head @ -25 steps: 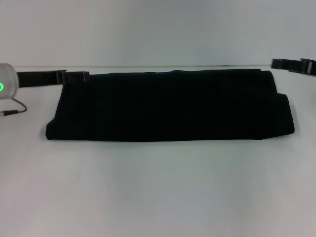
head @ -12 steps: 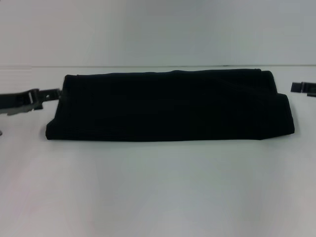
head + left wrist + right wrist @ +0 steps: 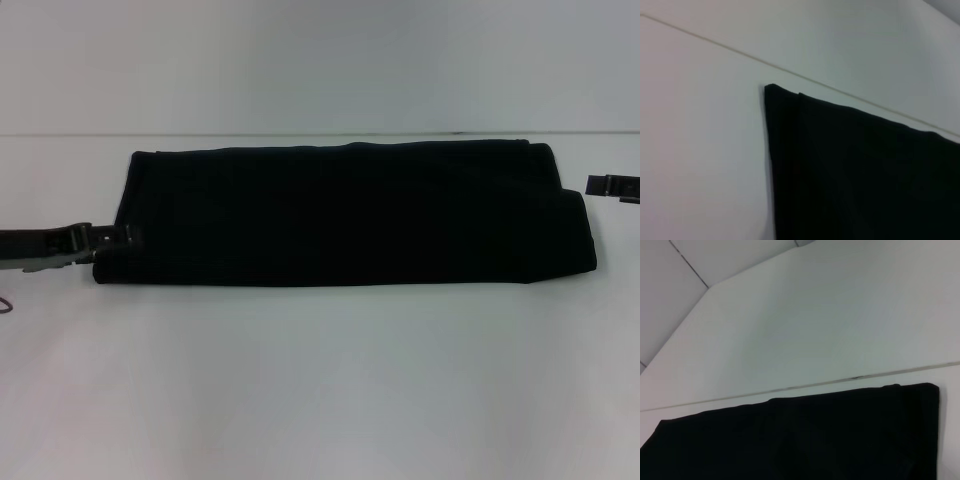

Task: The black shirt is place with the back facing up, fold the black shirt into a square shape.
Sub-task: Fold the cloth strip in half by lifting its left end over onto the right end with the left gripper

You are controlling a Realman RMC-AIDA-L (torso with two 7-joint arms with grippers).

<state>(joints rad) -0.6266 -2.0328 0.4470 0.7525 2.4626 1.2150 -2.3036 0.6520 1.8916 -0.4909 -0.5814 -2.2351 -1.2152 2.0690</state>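
The white table fills the head view, and across its middle lies the black shirt, already folded into a long flat band that runs from centre left to centre right of the frame. The left wrist view shows one folded corner of the shirt flat on the table, and the right wrist view shows its far edge along the bottom of the frame.

The left tool sits at the lower-left corner of the band, at the middle left of the frame, its tip touching or just beside the cloth edge. I cannot tell whether its fingers are spread or pressed together. The right tool shows only as a small dark tip at the right edge of the frame, just apart from the shirt's right end; its fingers cannot be made out either.

The step in hand appears to be taking hold of the band's ends for the last crosswise fold. The next move likely calls for pinching the left end and carrying it over toward the right to make a square.

Half a second ago the left tool was higher, beside the upper-left corner; it has since dropped to the lower-left corner. The right tool has moved outward and down, and the shirt lies unchanged.
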